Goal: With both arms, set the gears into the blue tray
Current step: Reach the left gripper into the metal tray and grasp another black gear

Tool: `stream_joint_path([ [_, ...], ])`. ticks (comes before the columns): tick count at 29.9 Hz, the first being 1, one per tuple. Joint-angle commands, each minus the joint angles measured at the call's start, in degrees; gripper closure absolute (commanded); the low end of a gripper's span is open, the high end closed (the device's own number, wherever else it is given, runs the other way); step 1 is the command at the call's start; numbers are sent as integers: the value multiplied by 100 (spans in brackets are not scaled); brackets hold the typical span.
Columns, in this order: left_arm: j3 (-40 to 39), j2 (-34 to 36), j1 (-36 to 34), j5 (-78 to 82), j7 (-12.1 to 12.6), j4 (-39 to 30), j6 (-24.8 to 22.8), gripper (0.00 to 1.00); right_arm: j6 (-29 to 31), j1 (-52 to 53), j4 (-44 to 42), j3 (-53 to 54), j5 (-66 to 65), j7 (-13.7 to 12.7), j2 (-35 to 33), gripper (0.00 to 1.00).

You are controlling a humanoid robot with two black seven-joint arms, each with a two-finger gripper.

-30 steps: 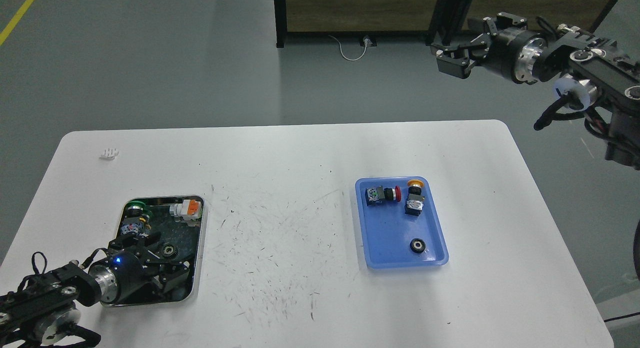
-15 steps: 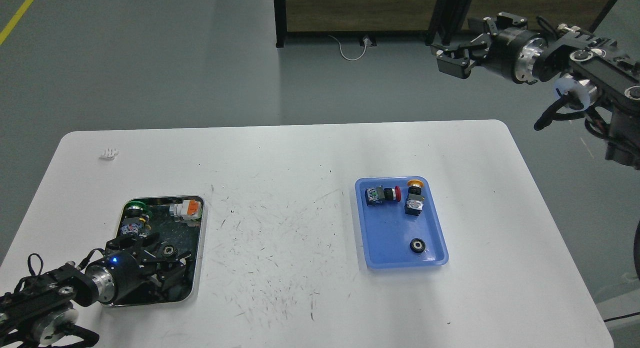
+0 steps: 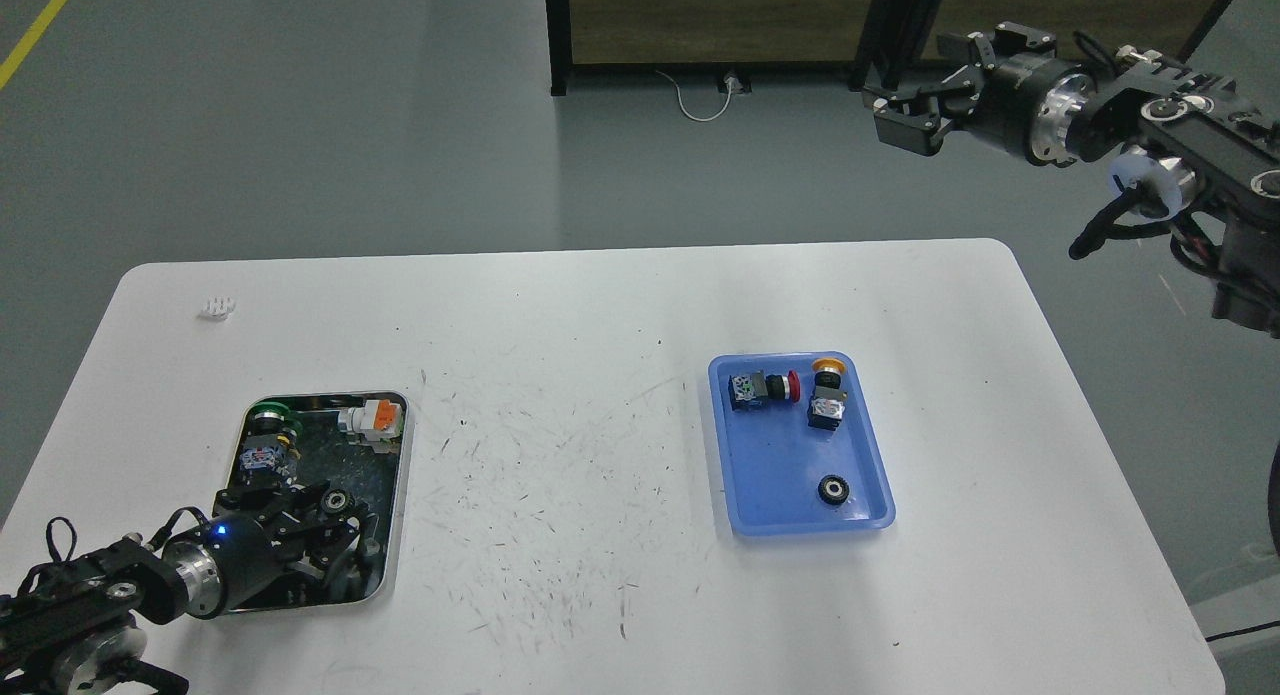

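Observation:
One gear lies flat in the near right part of the blue tray, right of the table's middle. A second gear lies in the shiny metal tray at the near left. My left gripper reaches into that metal tray from the lower left, with its dark fingers close beside and below this gear. Against the dark tray bottom I cannot tell the fingers apart or whether they touch the gear. My right gripper hangs high beyond the table's far right corner, open and holding nothing.
Two push-button switches, red-capped and yellow-capped, lie at the blue tray's far end. The metal tray also holds a green-capped switch and an orange-and-white part. A small white piece sits at the table's far left.
My left arm has drawn back toward the lower left within the metal tray, while the gear there stayed put. The right arm has barely moved.

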Motion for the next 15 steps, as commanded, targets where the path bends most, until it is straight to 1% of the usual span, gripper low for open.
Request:
stream_joint_path([
  [1,1,36,1,-6,3,-13,3,57,0,1,-1,-1,0,0,9,5],
  [9,1,72,-34,-6,21,-66,-41,70,0,1,-1,8,0,0,9,5],
  [15,-43,273,-60,-14,29,-206,-129,71,0,1,-1,8,0,0,0,4],
])
